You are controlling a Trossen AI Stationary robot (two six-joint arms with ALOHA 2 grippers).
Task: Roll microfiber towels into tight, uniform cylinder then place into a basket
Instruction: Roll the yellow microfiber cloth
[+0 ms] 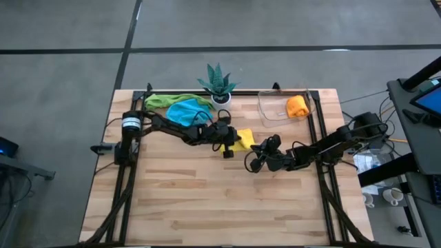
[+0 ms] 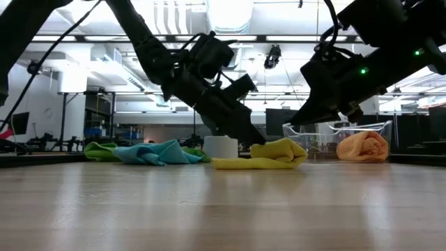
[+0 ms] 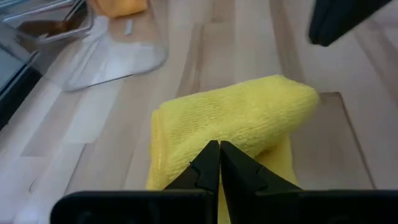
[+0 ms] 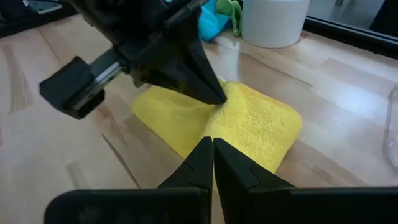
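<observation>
Pressing closed left gripper (image 3: 219, 163) tips into half-rolled yellow towel (image 3: 242, 121), closed right gripper (image 4: 212, 160) poised just beside it

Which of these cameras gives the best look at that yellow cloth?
The left wrist view: the yellow towel sits in the middle of it, showing its weave and a half-rolled fold. The right wrist view shows it partly behind the left gripper, the low view only edge-on, the high view as a small patch between the arms.
</observation>
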